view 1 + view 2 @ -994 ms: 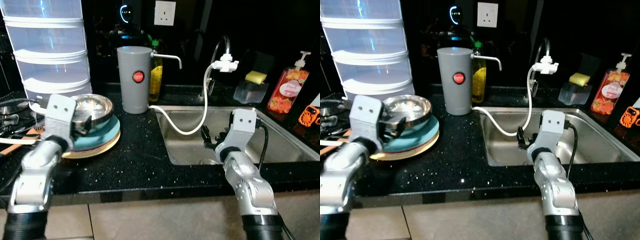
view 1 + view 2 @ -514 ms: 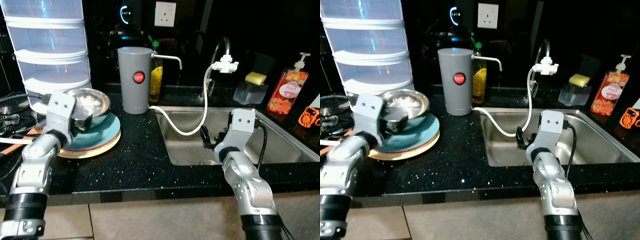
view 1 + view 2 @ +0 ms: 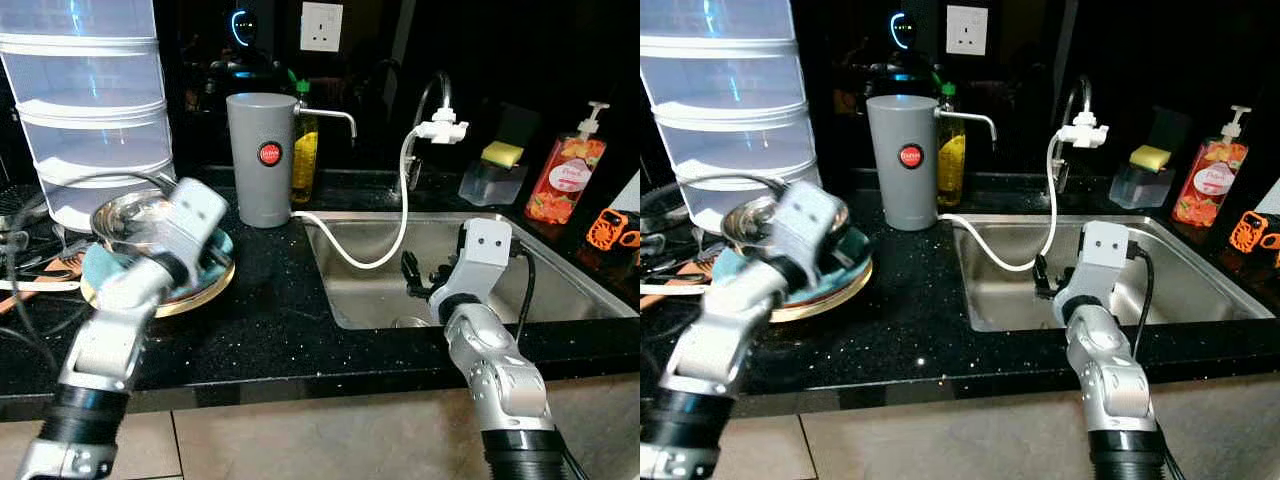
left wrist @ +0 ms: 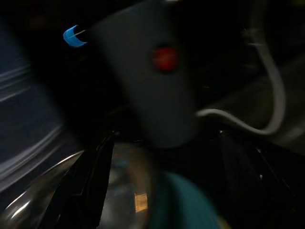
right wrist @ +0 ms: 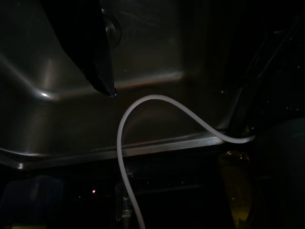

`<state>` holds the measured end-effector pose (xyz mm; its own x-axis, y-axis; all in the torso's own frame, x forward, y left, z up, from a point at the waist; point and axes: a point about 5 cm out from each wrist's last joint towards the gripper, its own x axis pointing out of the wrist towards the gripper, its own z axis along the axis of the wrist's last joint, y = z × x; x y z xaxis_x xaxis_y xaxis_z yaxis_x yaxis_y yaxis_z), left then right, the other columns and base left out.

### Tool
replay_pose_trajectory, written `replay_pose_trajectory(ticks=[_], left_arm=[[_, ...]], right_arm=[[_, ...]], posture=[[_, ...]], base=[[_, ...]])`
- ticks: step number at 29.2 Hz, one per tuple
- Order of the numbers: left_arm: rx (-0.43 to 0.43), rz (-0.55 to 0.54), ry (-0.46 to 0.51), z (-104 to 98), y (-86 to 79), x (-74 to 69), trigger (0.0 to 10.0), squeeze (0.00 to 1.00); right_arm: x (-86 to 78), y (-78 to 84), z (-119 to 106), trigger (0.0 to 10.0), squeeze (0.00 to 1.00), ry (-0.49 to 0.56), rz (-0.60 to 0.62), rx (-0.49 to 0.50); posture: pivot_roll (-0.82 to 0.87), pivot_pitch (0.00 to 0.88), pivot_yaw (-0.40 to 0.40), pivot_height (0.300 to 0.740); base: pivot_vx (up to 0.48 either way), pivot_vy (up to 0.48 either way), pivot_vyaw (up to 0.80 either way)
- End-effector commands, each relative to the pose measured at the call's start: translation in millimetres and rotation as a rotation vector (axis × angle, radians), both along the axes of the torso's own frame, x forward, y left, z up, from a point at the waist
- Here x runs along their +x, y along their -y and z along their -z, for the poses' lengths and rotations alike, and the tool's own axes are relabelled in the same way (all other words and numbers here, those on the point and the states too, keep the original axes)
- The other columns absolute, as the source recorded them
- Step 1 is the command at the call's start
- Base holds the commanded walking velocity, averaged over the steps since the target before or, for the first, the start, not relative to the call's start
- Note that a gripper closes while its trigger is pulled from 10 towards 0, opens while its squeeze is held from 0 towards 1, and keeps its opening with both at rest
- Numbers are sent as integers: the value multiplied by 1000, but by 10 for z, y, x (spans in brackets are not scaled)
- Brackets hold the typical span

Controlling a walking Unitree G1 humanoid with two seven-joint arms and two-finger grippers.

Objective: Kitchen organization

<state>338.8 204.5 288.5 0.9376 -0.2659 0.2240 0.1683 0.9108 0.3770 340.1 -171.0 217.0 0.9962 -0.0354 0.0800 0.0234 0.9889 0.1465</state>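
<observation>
A steel bowl (image 3: pixel 125 218) rests on a teal plate (image 3: pixel 100 268), which lies on a cream plate (image 3: pixel 190 298), on the black counter at the left. My left gripper (image 3: pixel 208 255) hangs low over the right side of this stack, and the arm is blurred. In the left wrist view the bowl (image 4: pixel 52 191) and teal plate (image 4: pixel 186 205) lie just below, with the grey canister (image 4: pixel 157 81) ahead. My right gripper (image 3: pixel 420 278) is open and empty over the left part of the steel sink (image 3: pixel 560 290), near the white hose (image 3: pixel 370 262).
A grey canister (image 3: pixel 259 158) and a yellow bottle (image 3: pixel 305 160) stand behind the stack. A tall stacked plastic container (image 3: pixel 95 110) is at the back left. A faucet (image 3: pixel 437 128), sponge holder (image 3: pixel 490 178) and soap bottle (image 3: pixel 565 180) line the sink's back. Utensils (image 3: pixel 30 275) lie at the far left.
My left arm has swung right across the plate stack, and the bowl now sits further left on it. The camera has shifted slightly. My right arm has stayed put.
</observation>
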Motion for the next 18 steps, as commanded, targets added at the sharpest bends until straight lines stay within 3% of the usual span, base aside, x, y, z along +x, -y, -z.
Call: replay_pose_trajectory(ticks=[1,2,4,6,11,15,18], left_arm=[[-126,-41,-30,-46,-107,8,10000,0],[-215,-40,-60,-53,-139,10,10000,0],[-304,24,-132,-1,-109,-2,10000,0],[-322,68,-186,102,-72,-17,10000,0],[-281,16,-290,358,-204,-10,10000,0],[-223,-19,-336,452,-279,-1,10000,0],[-147,-108,-390,517,-497,18,10000,0]], right_arm=[[-20,31,6,10000,0,2,15,3],[-18,26,5,10000,0,2,14,4],[-14,19,1,10000,0,2,10,4],[-13,14,2,10000,0,3,7,4],[-11,10,0,10000,0,4,4,4],[-10,7,3,10000,0,4,3,3],[-15,-4,5,10000,0,5,-1,2]], posture=[[104,0,-59,740],[104,0,-59,740],[104,0,-59,740],[117,0,-60,740],[119,0,-61,740],[118,0,-61,740],[115,0,-57,740]], base=[[0,0,0],[0,0,0],[0,0,0],[0,0,0],[0,0,0],[0,0,0],[0,0,0]])
